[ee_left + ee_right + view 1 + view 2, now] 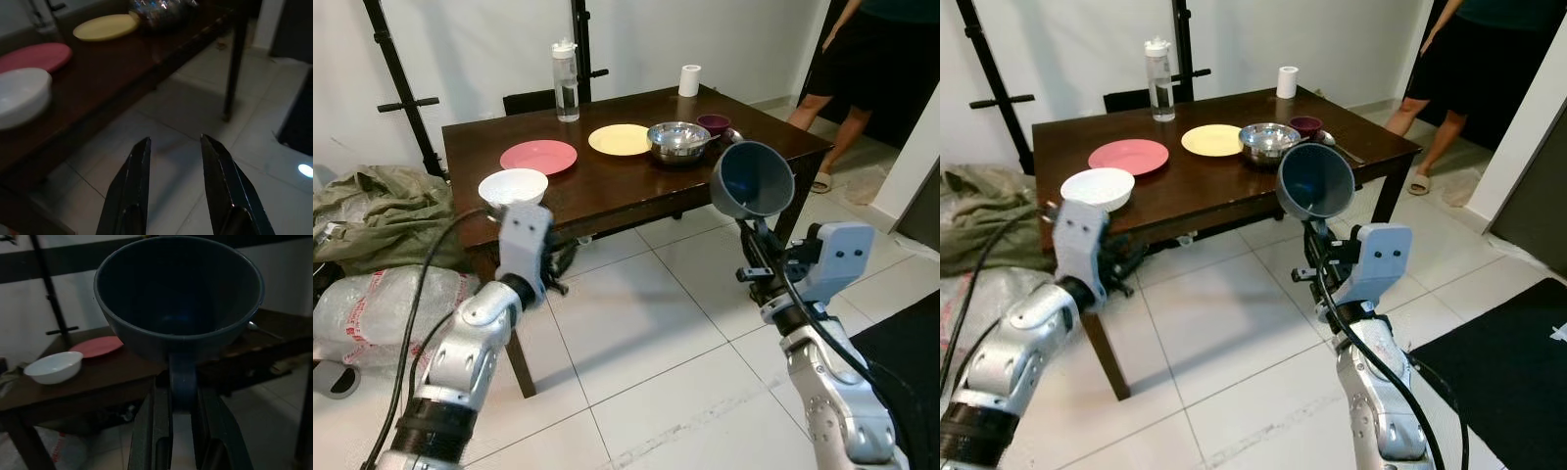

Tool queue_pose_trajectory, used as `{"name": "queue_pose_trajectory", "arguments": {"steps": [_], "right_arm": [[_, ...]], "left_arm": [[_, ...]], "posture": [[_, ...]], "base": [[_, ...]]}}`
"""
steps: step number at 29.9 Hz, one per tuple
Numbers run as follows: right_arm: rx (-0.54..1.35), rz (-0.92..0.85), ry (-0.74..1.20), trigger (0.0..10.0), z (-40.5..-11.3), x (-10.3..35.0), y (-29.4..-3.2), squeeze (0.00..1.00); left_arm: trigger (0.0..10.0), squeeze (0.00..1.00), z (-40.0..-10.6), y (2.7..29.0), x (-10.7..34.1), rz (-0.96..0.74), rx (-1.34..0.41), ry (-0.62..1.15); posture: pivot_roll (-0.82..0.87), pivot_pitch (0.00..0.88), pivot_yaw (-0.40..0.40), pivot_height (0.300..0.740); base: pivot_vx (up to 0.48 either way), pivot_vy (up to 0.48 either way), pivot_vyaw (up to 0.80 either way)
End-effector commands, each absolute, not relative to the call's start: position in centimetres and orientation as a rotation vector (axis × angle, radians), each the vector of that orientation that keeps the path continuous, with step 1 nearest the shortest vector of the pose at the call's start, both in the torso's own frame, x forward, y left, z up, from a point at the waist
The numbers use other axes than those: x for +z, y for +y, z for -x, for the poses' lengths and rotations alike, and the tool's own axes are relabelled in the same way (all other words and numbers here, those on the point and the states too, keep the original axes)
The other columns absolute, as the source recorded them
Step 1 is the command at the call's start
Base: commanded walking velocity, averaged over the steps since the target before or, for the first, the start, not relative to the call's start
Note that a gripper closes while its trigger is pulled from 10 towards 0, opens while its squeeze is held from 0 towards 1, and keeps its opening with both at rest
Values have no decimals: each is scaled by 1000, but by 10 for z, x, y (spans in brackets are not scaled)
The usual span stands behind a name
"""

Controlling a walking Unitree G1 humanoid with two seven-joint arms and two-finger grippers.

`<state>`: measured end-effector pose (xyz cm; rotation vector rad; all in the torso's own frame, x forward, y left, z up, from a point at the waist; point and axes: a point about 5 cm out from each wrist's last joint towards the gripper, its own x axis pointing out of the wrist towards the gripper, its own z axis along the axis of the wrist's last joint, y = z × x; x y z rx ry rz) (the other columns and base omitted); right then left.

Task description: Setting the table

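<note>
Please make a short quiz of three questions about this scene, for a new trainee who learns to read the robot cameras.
1. True or false: the right gripper is shut on the blue bowl, which it holds above the floor in front of the table.
2. Which dish on the table lies nearest the left gripper? A) yellow plate B) white bowl C) steel bowl
3. Fill in: on the table, between the white bowl and the yellow plate, lies the ____ plate.

Key: 1 true. 2 B. 3 pink: the pink plate lies there; the steel bowl stands beyond the yellow plate.
</note>
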<state>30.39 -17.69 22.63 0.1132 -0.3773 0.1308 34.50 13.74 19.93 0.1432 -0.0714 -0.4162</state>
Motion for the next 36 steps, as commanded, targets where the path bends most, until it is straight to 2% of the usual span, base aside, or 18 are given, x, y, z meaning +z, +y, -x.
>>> {"name": "queue_pose_trajectory", "arguments": {"steps": [1,3,6,11,13,16,20,25,28,31,36], "right_arm": [[97,-106,-364,10000,-305,224,-182,0],[52,-93,-369,10000,-305,224,-187,0],[3,-77,-366,10000,-306,224,-194,0],[-10,-39,-370,10000,-307,225,-197,0],[-11,-26,-370,10000,-307,225,-197,0],[-22,-18,-363,10000,-308,224,-197,0],[-29,-12,-352,10000,-308,223,-198,0],[-28,-15,-347,10000,-308,222,-198,0],[-23,-17,-356,10000,-309,224,-196,0],[-25,-24,-362,10000,-308,225,-196,0],[-32,-36,-384,10000,-308,230,-197,0]], "left_arm": [[10000,0,-341,136,200,-151,-445,-69],[10000,0,-338,134,197,-126,-470,-48],[10000,0,-336,137,185,-189,-449,38],[10000,0,-336,138,186,-246,-447,19],[10000,0,-343,144,196,-224,-354,-35],[10000,0,-347,150,198,-174,-306,-29],[10000,0,-345,150,199,-183,-306,-37],[10000,0,-341,146,203,-120,-341,-71],[10000,0,-334,135,205,-34,-426,-81],[10000,0,-335,132,207,10,-416,-77],[10000,0,-333,127,211,-25,-417,-125]], "posture": [[-19,48,92,740],[-19,47,95,740],[-19,47,95,740],[-16,44,95,740],[-16,40,95,740],[-18,38,94,740],[-20,37,96,740],[-18,36,95,740],[-20,35,95,740],[-20,35,94,740],[-14,37,95,740]], "base": [[0,0,0],[0,0,0],[0,0,0],[0,0,0],[0,0,0],[0,0,0],[0,0,0],[0,0,0],[0,0,0],[0,0,0],[0,0,0]]}}
